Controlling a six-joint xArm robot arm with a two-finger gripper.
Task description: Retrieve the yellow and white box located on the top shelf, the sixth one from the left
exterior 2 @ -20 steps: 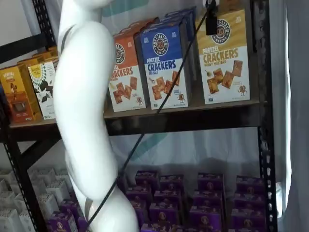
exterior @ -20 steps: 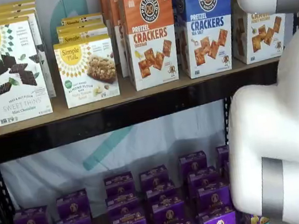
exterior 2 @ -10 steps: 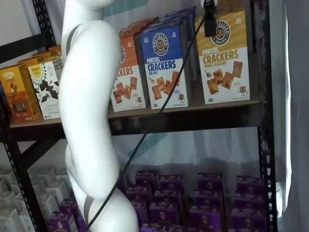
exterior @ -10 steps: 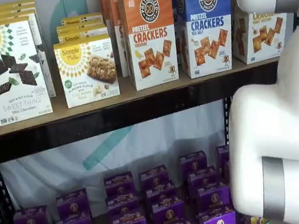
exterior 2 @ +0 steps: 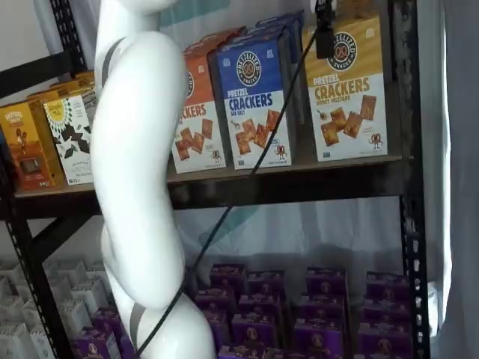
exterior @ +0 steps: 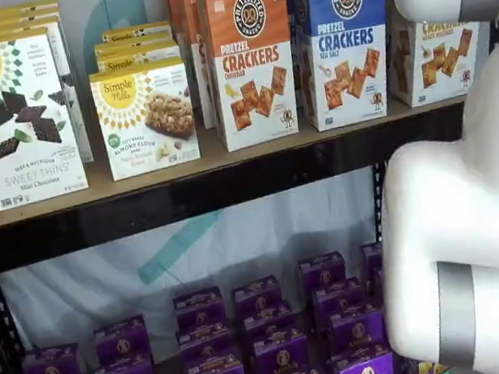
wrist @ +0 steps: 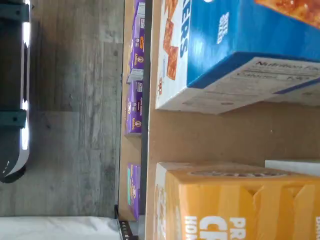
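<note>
The yellow and white box (exterior 2: 348,90) stands upright at the right end of the top shelf (exterior 2: 299,168), beside the black upright. In a shelf view it (exterior: 435,54) is half hidden behind my white arm. The wrist view shows its yellow top (wrist: 235,205) close up, with the blue-and-white carton (wrist: 240,45) beside it on the tan board (wrist: 200,135). My gripper (exterior 2: 324,34) shows only as a black finger with a cable, hanging from the view's top edge in front of the box's upper left corner. No gap or grip shows.
Blue-and-white (exterior 2: 251,97) and orange-and-white (exterior: 248,57) cracker cartons stand left of the yellow box, with Simple Mills boxes (exterior: 17,117) further left. Purple boxes (exterior: 270,333) fill the lower level. My white arm (exterior 2: 142,172) crosses in front of the shelves.
My arm has shifted a little to the right in front of the shelves. The black finger has edged slightly down and left. The boxes have not moved.
</note>
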